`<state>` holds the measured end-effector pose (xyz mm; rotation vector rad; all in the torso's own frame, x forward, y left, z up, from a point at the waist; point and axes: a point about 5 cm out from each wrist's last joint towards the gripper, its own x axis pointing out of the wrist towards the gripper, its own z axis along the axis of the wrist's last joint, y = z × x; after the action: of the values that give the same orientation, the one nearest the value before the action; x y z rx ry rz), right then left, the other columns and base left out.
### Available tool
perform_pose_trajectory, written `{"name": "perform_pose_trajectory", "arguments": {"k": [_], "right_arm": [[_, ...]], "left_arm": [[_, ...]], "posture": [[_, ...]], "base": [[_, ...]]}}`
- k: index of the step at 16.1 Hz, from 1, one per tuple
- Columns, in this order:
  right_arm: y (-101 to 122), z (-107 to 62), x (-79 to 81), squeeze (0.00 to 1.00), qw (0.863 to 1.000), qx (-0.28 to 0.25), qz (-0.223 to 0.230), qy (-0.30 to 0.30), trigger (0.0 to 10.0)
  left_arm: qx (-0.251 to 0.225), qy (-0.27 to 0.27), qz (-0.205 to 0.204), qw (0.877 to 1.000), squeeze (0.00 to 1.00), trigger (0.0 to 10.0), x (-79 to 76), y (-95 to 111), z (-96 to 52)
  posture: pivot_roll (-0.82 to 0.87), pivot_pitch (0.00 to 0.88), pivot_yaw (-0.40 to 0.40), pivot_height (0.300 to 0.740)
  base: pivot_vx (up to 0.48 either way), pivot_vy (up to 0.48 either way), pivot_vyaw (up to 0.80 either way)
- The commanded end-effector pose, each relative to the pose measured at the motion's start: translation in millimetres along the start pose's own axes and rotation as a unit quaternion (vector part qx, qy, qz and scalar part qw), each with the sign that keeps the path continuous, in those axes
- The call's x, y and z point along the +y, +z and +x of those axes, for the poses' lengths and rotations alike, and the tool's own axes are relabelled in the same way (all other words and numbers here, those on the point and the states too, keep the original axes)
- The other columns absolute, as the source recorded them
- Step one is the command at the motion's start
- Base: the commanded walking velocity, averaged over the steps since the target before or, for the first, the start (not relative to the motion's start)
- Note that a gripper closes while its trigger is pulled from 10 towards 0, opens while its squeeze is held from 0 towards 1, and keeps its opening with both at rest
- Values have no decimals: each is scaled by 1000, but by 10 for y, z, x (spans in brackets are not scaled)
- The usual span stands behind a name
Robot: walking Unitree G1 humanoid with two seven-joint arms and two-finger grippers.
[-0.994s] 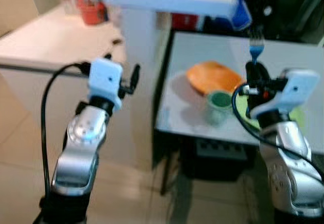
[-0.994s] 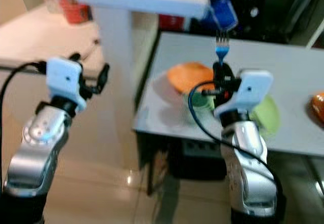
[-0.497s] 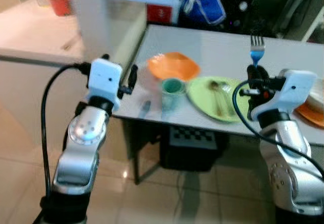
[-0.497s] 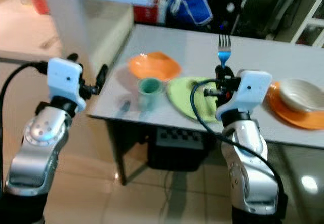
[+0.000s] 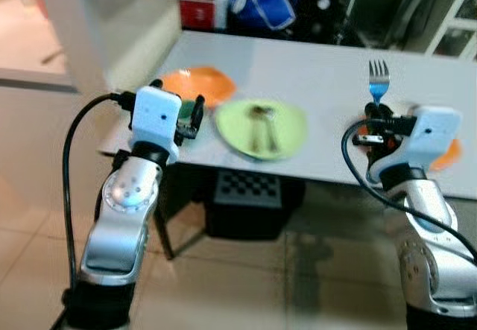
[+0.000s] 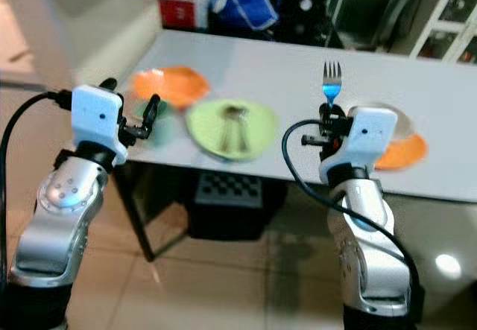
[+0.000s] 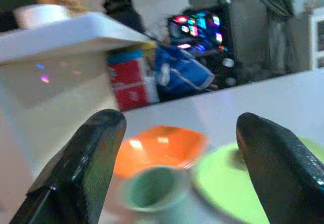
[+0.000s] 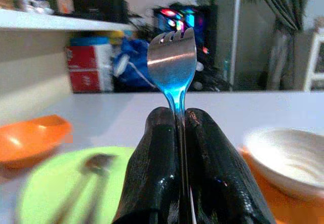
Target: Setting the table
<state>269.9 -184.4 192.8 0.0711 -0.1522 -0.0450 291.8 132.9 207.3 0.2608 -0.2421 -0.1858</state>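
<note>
In the right end effector (image 8: 179,148), blue-necked steel fork (image 8: 172,64)

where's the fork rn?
The fork is held about level, clamped in the right gripper on the robot's right, above the table's near edge, between the green plate and the white bowl.

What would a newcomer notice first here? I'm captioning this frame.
The blue-handled fork, held about level with tines forward by the shut right gripper at the table's near edge. Beyond it on the grey table sits a green plate with cutlery, an orange bowl to its left.
</note>
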Motion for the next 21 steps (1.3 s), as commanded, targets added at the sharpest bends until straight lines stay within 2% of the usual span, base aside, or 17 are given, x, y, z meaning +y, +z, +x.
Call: {"name": "perform_pose_trajectory", "arguments": {"k": [1, 4, 6, 9, 10, 15, 21], "right_arm": [[44, 13, -22, 0, 1000, -5, -4, -10, 10000], [6, 6, -37, 0, 1000, 12, -13, -16, 10000], [-89, 15, -48, 0, 997, 61, -42, -14, 10000], [-125, 11, -56, 0, 996, 75, -33, -22, 10000], [-129, 9, -48, 0, 996, 78, -27, -18, 10000], [-143, 3, -22, 0, 996, 91, -22, -13, 10000], [-152, -4, -2, 0, 995, 94, -14, -9, 10000]], "left_arm": [[-6, -2, 6, 1000, 0, 10000, -2, 40, 18], [-2, -1, 2, 1000, 0, 10000, -7, 26, 12], [17, 10, -20, 1000, 0, 10000, -4, -18, 16], [38, 12, -11, 999, 0, 10000, 9, -70, 35], [42, 20, -21, 999, 0, 10000, 35, -84, 39], [40, -5, -28, 999, 0, 10000, 29, -69, 26], [39, -10, -30, 999, 0, 10000, 22, -64, 31]], "posture": [[-19, 0, -7, 740], [-21, 0, -6, 740], [-24, 0, -4, 740], [-24, 0, -2, 740], [-26, 0, -1, 740], [-22, 0, 0, 740], [-21, 0, 3, 740]], "base": [[0, -480, 0], [0, -427, 0], [0, 0, 0], [0, 0, 0], [0, 0, 0], [312, 0, -393], [389, 0, -497]]}}
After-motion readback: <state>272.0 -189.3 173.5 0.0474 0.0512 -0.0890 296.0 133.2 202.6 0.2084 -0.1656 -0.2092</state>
